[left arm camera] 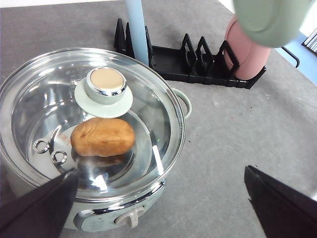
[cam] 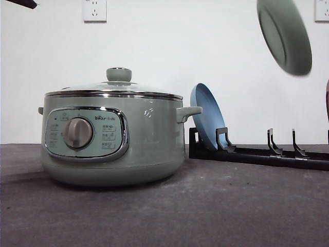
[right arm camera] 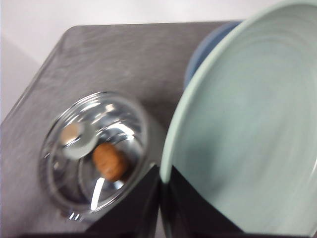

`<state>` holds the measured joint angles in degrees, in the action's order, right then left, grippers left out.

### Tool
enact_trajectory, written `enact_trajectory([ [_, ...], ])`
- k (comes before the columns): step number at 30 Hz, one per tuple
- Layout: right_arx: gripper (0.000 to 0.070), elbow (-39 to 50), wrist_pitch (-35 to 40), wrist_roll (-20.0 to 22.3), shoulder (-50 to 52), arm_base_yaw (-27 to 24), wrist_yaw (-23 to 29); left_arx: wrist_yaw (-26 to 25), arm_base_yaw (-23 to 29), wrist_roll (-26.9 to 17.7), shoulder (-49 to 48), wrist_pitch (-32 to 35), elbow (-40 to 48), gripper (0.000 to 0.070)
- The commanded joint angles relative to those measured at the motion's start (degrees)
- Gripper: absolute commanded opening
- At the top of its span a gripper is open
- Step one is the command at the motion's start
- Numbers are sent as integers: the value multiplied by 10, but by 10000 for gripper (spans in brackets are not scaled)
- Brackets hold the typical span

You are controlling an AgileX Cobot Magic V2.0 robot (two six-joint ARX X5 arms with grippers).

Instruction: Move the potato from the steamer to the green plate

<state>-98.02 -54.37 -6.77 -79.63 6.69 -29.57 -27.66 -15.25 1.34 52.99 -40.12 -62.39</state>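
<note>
The sage-green steamer (cam: 110,139) stands on the left of the table with its glass lid (left arm camera: 91,119) on. Through the lid the orange-brown potato (left arm camera: 102,137) lies on the steamer's floor, also seen as the potato (right arm camera: 110,161) from above. My left gripper (left arm camera: 161,171) hovers open above the steamer's front edge, nothing between its fingers (left arm camera: 37,208). The green plate (cam: 284,36) hangs tilted high in the air at the right. My right gripper (right arm camera: 161,193) is shut on the rim of the green plate (right arm camera: 247,139).
A black plate rack (cam: 257,152) sits behind and right of the steamer. It holds a blue plate (cam: 208,116) on edge and a pink plate (left arm camera: 245,54). Grey table (cam: 231,206) stretches in front of the rack.
</note>
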Motion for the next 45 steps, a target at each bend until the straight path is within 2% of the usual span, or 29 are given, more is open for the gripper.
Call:
enact_trajectory([
  [1, 5, -13, -11, 39, 17, 20, 14, -5, -2, -7, 6, 5, -12, 675],
  [8, 5, -4, -110, 75, 84, 137, 126, -5, -2, -7, 6, 5, -12, 675],
  [12, 5, 36, -119, 70, 120, 203, 140, -5, -2, -7, 6, 5, -12, 675],
  [21, 5, 229, -100, -19, 194, 341, 292, -5, -2, -7, 6, 5, -12, 675],
  [27, 5, 363, -28, -79, 199, 412, 333, -5, -2, -7, 6, 5, -12, 675],
  [32, 5, 433, 13, -124, 174, 474, 372, -5, -2, -7, 6, 4, -12, 675],
  [37, 5, 460, 23, -136, 133, 516, 415, -5, -2, -7, 6, 4, -12, 675],
  [45, 5, 463, 50, -137, 41, 538, 429, -5, -2, -7, 6, 3, -12, 675],
])
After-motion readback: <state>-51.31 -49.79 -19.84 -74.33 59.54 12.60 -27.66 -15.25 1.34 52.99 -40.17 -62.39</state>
